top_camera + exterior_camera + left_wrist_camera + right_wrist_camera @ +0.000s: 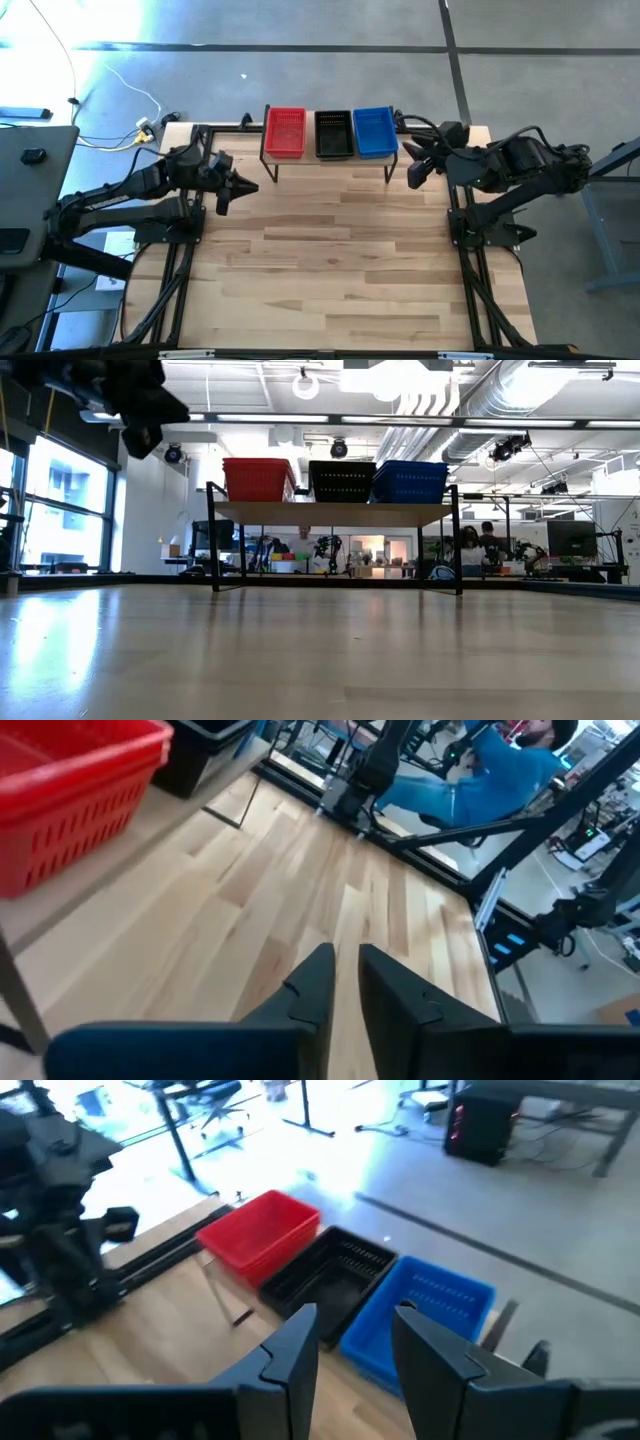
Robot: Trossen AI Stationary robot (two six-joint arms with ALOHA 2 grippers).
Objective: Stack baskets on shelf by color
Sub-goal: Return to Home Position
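Three baskets stand side by side on the shelf point(335, 513) at the table's far middle: red point(285, 132) on the left, black point(333, 134) in the middle, blue point(374, 132) on the right. Each rests on its bottom on the plank. My left gripper point(250, 188) hovers near the shelf's left leg, above the table. In the left wrist view its fingers point(346, 965) stand a narrow gap apart, with nothing between them. My right gripper point(413, 172) hovers by the shelf's right end, open and empty, and faces the baskets in the right wrist view point(355, 1330).
Bare wooden tabletop point(340, 260) spreads from the shelf to the near edge. Black frame rails point(175, 280) run along both sides of the table. A person in blue point(500, 770) sits beyond the table's right side. Cables point(140, 125) lie on the floor at far left.
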